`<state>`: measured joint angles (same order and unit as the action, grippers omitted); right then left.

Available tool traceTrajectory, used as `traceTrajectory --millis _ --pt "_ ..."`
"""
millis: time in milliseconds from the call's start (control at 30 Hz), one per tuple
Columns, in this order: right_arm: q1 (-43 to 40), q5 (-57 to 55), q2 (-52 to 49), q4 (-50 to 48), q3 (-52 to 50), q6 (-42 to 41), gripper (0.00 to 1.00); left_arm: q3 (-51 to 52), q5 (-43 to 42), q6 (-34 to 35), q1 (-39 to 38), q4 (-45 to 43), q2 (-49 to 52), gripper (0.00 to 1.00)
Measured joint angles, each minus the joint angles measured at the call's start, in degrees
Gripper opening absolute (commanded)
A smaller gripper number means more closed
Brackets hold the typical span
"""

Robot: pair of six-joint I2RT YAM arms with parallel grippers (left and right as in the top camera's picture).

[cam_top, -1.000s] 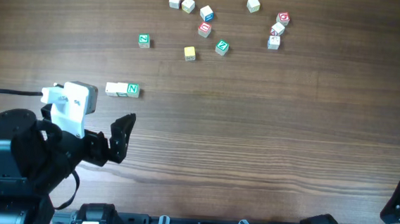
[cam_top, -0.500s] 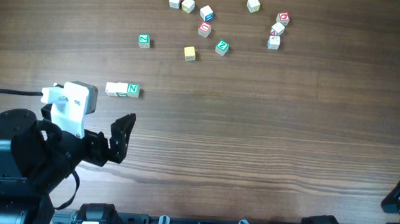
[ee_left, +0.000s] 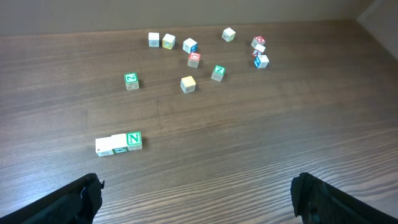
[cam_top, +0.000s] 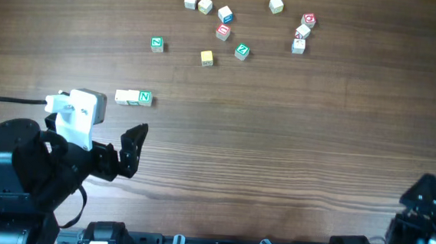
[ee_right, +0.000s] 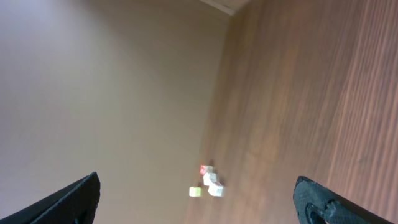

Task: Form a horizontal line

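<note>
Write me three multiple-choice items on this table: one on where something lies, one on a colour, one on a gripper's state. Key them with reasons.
1. In the overhead view, where does the row of three cubes lie?
A. At the far right edge
B. On the left half, just in front of the left gripper
C. Stacked on another cube

2. What colour is the letter on the row's end cube?
A. Red
B. Green
C. Blue

3. How does the left gripper stand?
A. Shut on a cube
B. Shut, empty
C. Open, holding nothing

Key:
1 B: the row sits left of centre, close to that gripper.
2 B: the left wrist view shows a green N.
3 C: its fingers stand wide apart with no cube between them.
</note>
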<state>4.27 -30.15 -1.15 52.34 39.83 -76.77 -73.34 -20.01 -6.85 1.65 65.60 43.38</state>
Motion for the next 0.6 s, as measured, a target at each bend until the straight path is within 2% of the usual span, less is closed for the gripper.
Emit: traceTrajectory --millis 67,200,433,533,600 --pt "-0.46 0.15 0.04 -9.40 -3.91 1.14 1.00 0.00 0.02 0.00 0.00 -0.04 0.00 1.00" --pt "-2.34 3.21 0.28 -31.04 -11.52 11.30 1.00 0.00 0.02 0.00 0.00 0.02 0.00 1.00" --pt "-4.02 7.61 0.31 -52.24 -29.03 20.63 0.99 0.00 0.02 0.00 0.00 -0.02 0.00 1.00" --pt "-4.02 9.09 0.26 -65.42 -36.17 24.59 1.00 0.00 0.02 0.00 0.00 0.02 0.00 1.00" --pt "-4.00 10.49 0.33 -68.32 -38.69 27.28 1.00 0.00 0.02 0.00 0.00 0.00 0.00 1.00"
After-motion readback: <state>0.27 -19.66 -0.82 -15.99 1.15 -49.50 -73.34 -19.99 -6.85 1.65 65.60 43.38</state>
